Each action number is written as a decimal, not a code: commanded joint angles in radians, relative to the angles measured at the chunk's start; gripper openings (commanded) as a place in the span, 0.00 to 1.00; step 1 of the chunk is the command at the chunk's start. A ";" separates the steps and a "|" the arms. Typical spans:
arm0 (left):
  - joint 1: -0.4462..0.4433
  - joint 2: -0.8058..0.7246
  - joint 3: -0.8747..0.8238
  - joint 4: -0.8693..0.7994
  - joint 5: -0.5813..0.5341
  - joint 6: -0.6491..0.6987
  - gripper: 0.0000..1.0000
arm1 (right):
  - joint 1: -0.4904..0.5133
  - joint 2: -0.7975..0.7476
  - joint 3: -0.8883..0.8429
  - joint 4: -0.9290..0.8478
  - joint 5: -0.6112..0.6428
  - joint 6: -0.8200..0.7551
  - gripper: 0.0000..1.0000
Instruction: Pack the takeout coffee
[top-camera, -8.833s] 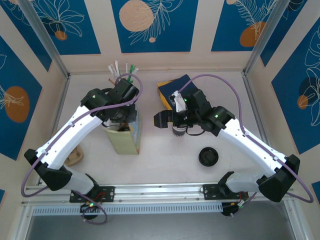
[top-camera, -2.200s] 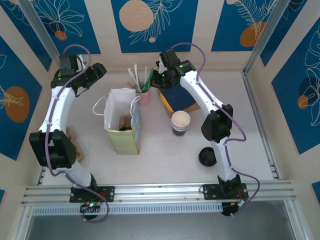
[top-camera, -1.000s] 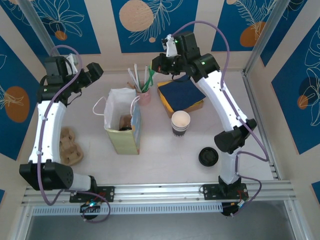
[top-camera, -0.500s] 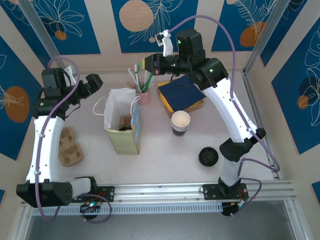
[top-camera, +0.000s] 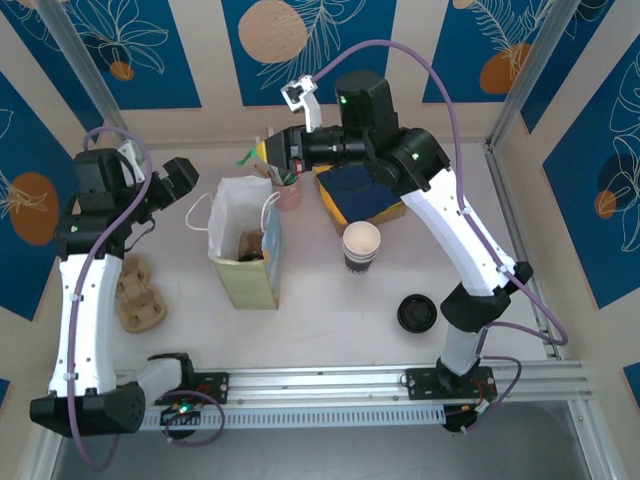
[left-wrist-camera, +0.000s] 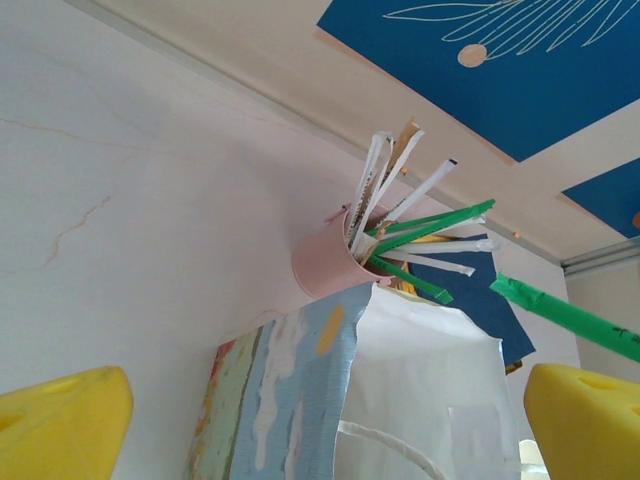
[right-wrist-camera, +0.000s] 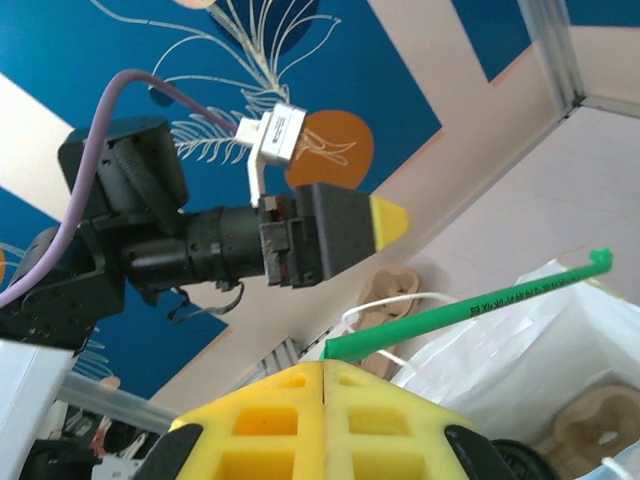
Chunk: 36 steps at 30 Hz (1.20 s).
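Blue leaf-print walls around a pale tabletop (top-camera: 330, 330). Paper bag (top-camera: 243, 262) stands left of centre, mouth up for loading. The dark-topped shape down inside isn't the takeout coffee (top-camera: 249, 246), which still stands on the table, not packed. Right tool (right-wrist-camera: 325, 385) is clenched on a green wrapped straw (right-wrist-camera: 465, 308), held high by the bag's far side, likely to go in next. Left tool (top-camera: 178, 178) is released and empty, raised near the left edge, out of the way.

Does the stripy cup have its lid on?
Off. The striped cup stands open-topped, and a black lid lies apart on the table.
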<state>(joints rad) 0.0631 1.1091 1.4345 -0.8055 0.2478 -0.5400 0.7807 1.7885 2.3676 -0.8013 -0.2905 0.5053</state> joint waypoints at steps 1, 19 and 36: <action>-0.001 -0.024 -0.005 -0.020 -0.027 0.008 1.00 | 0.024 -0.032 -0.030 -0.006 -0.035 -0.002 0.00; -0.002 -0.043 -0.009 -0.028 -0.044 0.029 1.00 | 0.008 0.020 -0.131 -0.007 -0.039 0.052 0.00; -0.002 -0.037 -0.009 -0.024 -0.043 0.048 1.00 | -0.079 0.183 -0.038 -0.050 -0.121 0.068 0.00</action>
<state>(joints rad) 0.0631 1.0748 1.4311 -0.8303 0.2146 -0.5137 0.7116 1.9610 2.2860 -0.8303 -0.3717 0.5629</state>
